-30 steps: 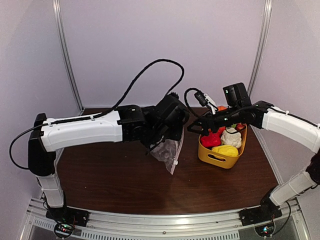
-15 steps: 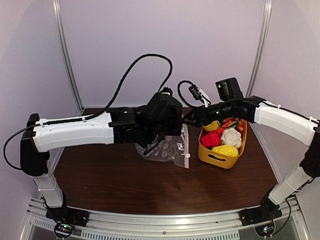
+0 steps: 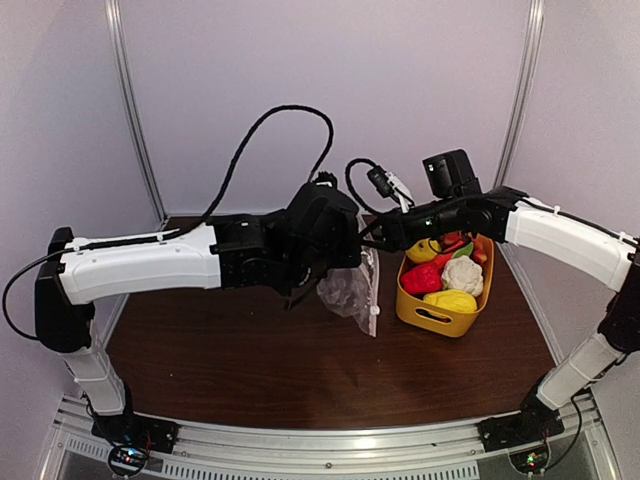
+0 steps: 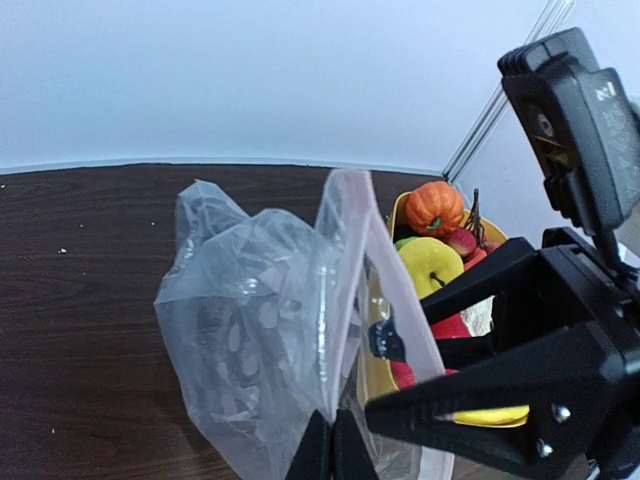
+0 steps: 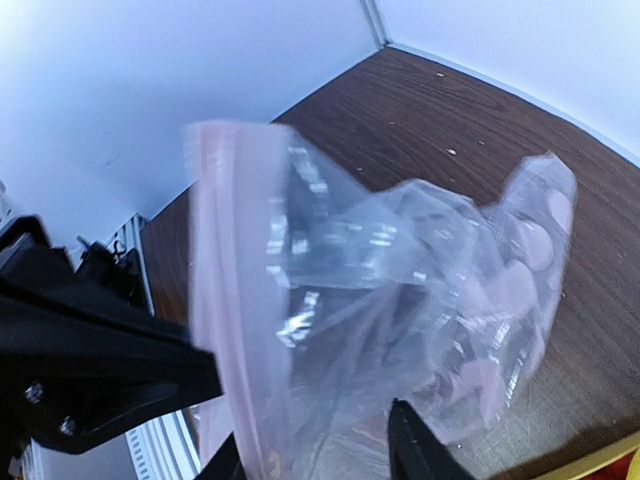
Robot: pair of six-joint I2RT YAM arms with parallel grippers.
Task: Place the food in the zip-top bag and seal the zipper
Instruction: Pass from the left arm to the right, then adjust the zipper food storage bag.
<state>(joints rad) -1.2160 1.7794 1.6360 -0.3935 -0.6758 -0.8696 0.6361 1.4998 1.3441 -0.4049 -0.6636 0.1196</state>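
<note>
Over the brown wooden tabletop (image 3: 250,350), the top view shows the right hand (image 3: 372,240) is beside the yellow plastic basket (image 3: 432,318) of toy food (image 3: 462,275), at the clear crinkly zip-top bag (image 3: 350,290). Left wrist view: the left hand (image 4: 333,440) pinches the bag's rim tight. Right wrist view: the right hand's fingers (image 5: 412,450) stand apart around the zipper strip (image 5: 225,250), probably to pull the bag open.
</note>
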